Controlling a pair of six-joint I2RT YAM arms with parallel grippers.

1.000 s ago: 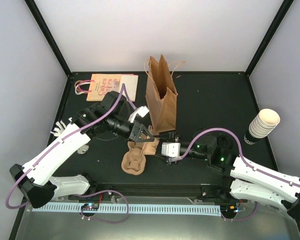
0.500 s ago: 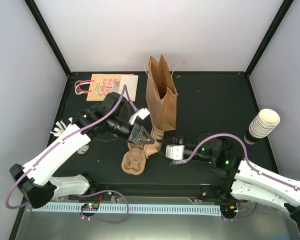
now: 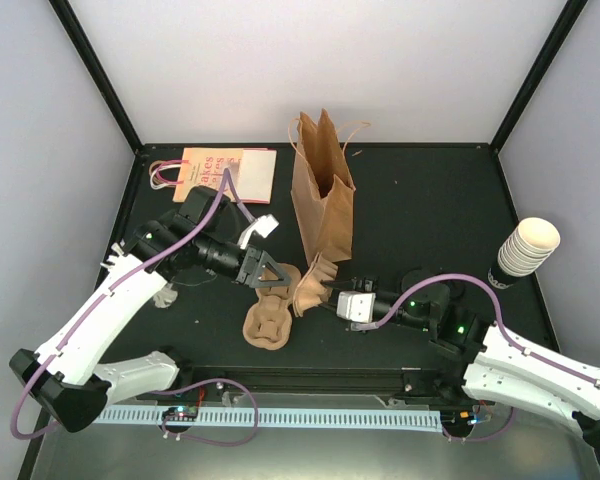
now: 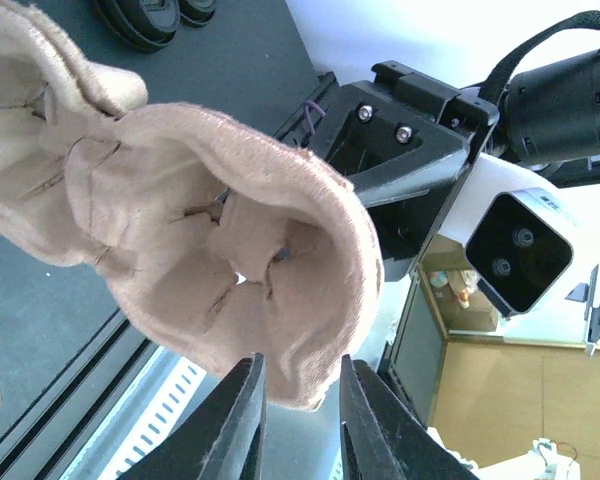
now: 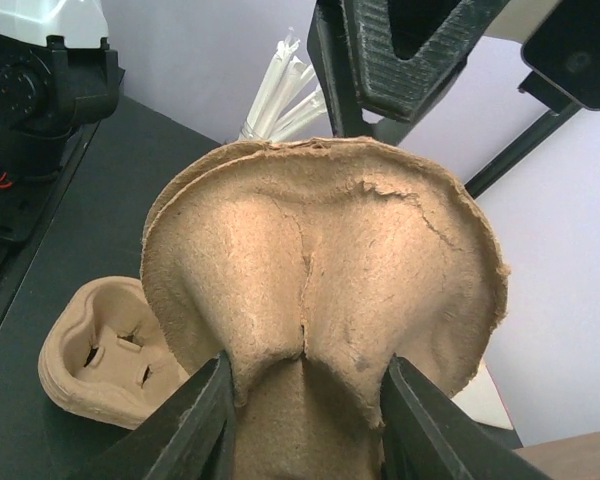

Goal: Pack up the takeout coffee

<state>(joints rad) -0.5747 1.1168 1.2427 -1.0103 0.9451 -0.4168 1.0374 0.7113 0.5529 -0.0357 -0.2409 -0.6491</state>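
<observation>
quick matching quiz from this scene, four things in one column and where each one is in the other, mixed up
Things
1. brown paper bag
2. stack of cream cups
3. lifted pulp tray
4. flat printed bag

Places
a. at the table's right edge
b. gripped by the right gripper
c. lying at the back left
d. standing upright at the back centre

Pairs: 1-d, 2-a, 3-b, 4-c
</observation>
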